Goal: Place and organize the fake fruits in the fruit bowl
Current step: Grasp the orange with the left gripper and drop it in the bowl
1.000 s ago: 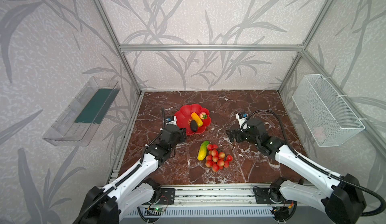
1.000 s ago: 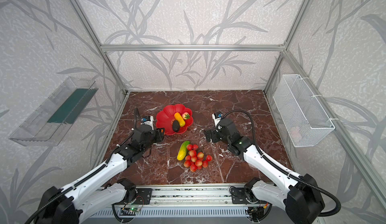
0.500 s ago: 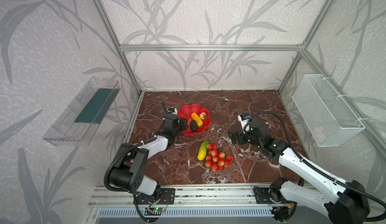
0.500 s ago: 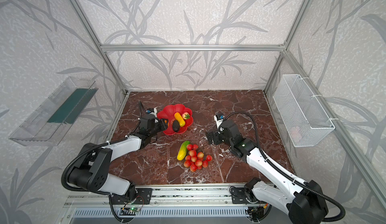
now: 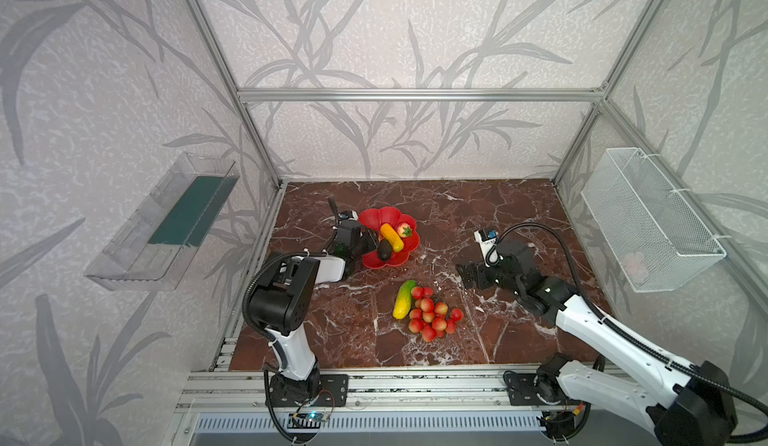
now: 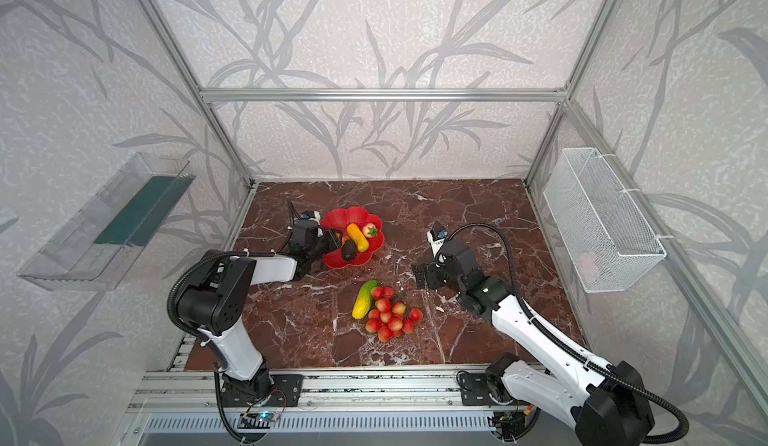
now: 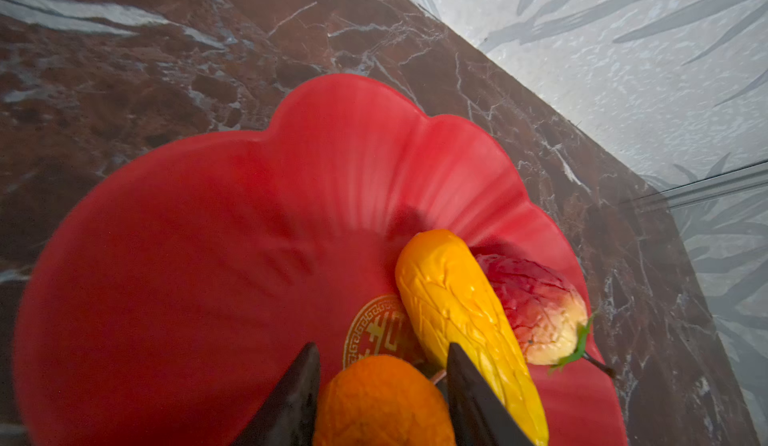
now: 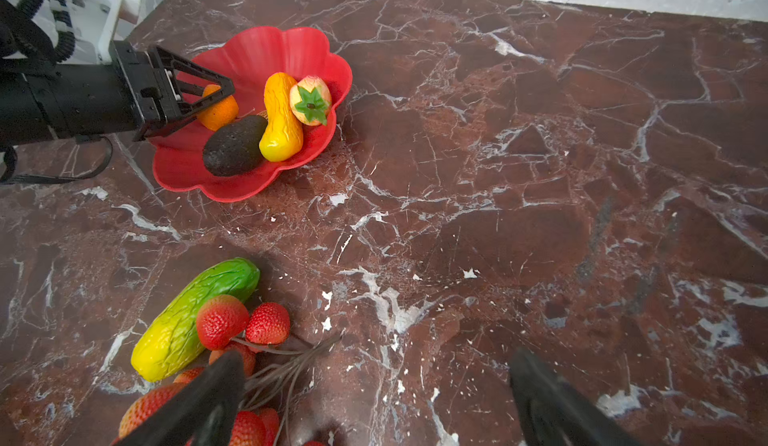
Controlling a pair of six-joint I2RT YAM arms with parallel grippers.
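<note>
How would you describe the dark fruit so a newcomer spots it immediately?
Find the red scalloped bowl on the marble table. Inside it, the blackish oval lies against the yellow-orange oblong, near the small orange. It is the only dark, rough-skinned piece there.

The dark red marble counter [image 5: 478, 215] carried the red fruit bowl [image 5: 376, 217] toward its back left and, nearer the front, a green-yellow fruit [image 5: 404, 299] touching a bunch of red berries [image 5: 432, 315].
</note>
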